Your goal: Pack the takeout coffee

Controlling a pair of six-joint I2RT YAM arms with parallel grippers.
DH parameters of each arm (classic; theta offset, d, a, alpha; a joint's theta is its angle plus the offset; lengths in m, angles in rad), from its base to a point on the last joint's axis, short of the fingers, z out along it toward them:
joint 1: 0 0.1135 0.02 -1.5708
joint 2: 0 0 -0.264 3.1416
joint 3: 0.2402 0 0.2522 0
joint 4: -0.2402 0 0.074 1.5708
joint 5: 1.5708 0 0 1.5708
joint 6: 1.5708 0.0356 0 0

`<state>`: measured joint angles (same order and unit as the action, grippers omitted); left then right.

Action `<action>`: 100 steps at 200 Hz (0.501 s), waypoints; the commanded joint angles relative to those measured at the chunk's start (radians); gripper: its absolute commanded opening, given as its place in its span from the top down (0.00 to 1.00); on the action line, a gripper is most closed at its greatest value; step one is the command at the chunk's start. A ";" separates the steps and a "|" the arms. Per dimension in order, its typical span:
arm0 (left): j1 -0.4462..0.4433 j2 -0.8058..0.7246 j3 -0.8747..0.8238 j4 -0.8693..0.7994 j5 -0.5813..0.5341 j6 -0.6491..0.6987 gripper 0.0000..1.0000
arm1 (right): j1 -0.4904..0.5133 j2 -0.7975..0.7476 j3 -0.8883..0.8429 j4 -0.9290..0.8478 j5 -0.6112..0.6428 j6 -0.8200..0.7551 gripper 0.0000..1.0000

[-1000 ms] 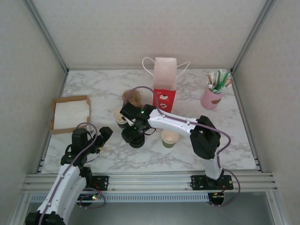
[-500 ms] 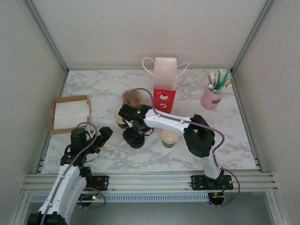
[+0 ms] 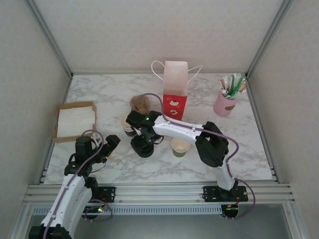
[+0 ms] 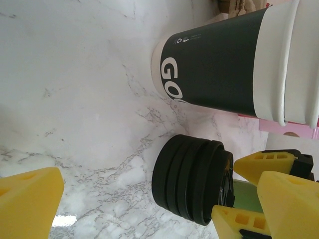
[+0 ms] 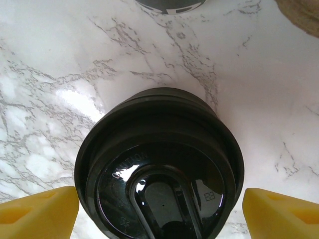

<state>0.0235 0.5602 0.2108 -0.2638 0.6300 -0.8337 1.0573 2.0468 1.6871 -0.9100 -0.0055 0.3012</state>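
The takeout coffee cup is in view. A stack of black lids (image 3: 144, 148) stands on the marble table (image 3: 99, 89). From above, my right gripper (image 3: 143, 144) comes down over this stack (image 5: 159, 144). Its yellow fingers (image 5: 37, 211) stand on both sides of the top lid's rim, but the gripper (image 5: 159, 211) is still open around that lid. In the left wrist view the lid stack (image 4: 189, 177) lies ahead, with the right fingers (image 4: 266, 162) at its top. My left gripper (image 3: 113, 141) hangs wide open and empty (image 4: 159, 204), left of the stack.
A lidless olive cup (image 3: 180, 147) stands right of the lids. A dark cup with a white rim (image 3: 126, 124) stands just behind them. Farther back are a red-and-pink bag (image 3: 175, 92) and a brown paper item (image 3: 140, 103). A pink straw holder (image 3: 225, 103) is back right, a cardboard napkin tray (image 3: 75, 105) left.
The right arm's elbow swung a little to the left while its gripper stayed over the lid stack. The left arm has not moved.
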 commanded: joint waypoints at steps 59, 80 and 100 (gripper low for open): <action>0.012 0.006 -0.013 0.020 0.032 0.025 0.00 | -0.024 -0.003 -0.007 -0.005 -0.066 0.045 0.15; 0.012 0.013 -0.014 0.029 0.048 0.027 0.00 | -0.033 -0.014 -0.021 0.005 -0.079 0.051 0.15; 0.012 0.022 -0.016 0.037 0.063 0.030 0.01 | -0.037 -0.017 -0.027 0.013 -0.095 0.053 0.14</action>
<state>0.0238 0.5747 0.2077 -0.2569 0.6556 -0.8291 1.0298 2.0464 1.6779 -0.9009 -0.0692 0.3332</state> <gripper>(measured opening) 0.994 0.854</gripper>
